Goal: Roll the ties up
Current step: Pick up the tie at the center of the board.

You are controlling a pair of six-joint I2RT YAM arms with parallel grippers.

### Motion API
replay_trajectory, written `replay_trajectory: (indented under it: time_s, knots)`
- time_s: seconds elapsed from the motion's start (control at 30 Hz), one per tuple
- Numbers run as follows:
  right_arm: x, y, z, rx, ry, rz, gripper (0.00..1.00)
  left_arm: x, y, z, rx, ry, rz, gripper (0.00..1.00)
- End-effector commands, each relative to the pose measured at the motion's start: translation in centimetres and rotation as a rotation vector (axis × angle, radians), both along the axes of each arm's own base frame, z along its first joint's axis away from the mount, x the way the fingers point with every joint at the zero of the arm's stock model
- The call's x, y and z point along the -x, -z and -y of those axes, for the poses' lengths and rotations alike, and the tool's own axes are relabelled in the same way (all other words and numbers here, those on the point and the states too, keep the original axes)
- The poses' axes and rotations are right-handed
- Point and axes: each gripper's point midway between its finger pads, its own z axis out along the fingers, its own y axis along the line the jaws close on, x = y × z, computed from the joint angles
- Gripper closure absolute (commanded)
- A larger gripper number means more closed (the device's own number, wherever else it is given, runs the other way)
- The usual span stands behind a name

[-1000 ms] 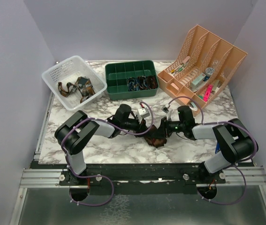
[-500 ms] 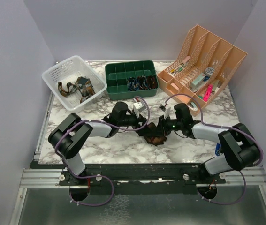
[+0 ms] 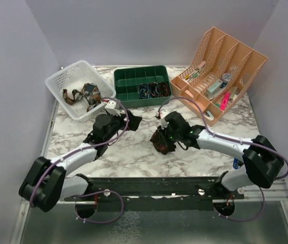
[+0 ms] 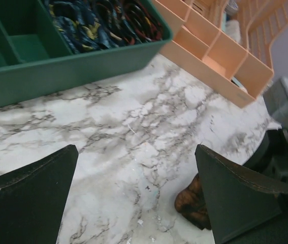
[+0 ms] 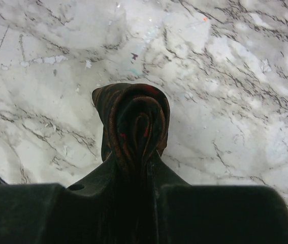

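The counter (image 3: 133, 152) has a smooth white marble-look surface with grey veins and a faint sheen. The rolled tie (image 5: 133, 119) is soft woven cloth, dark brown with dull red threads. The green tray (image 4: 57, 76), upper left of the left wrist view, is smooth plastic. The left gripper (image 4: 136, 152) looks matt black and slightly grainy.

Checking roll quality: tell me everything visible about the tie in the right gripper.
The tie is dark brown soft fabric with reddish-orange marks, wound into a tight coil whose spiral end faces the wrist camera. The right gripper pinches it from both sides over the marble table; whether it touches the tabletop is unclear.
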Motion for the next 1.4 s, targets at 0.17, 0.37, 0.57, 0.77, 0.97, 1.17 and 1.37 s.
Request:
replay_trajectory:
  time_s: [0.17,0.37,0.57,0.77,0.97,1.17,1.37]
  knots:
    - [0.8,3.4,0.5,0.462,0.127,0.11,0.8,-0.7,0.1,-6.8,-0.05,-0.345,-0.053,0.01]
    - [0.9,2.4,-1.3,0.451,0.14,0.151,0.65,-0.5,0.2,-7.5,-0.059,-0.361,-0.057,0.01]
    - [1.4,2.2,-2.1,0.406,0.112,0.138,0.54,-0.5,0.5,-7.0,-0.06,-0.332,-0.069,0.01]
    - [2.3,2.1,-4.0,0.304,0.057,0.093,0.54,-0.5,1.2,-6.7,-0.065,-0.315,-0.094,0.01]
    - [2.3,2.5,-4.1,0.329,0.041,0.083,0.53,-0.5,1.3,-6.6,-0.061,-0.313,-0.1,0.01]
    - [2.7,2.6,-5.3,0.31,-0.003,0.058,0.52,-0.7,1.0,-6.6,-0.062,-0.317,-0.092,0.01]
    - [2.8,3.2,-5.3,0.332,-0.01,0.043,0.55,-0.7,1.0,-6.9,-0.058,-0.333,-0.091,0.01]
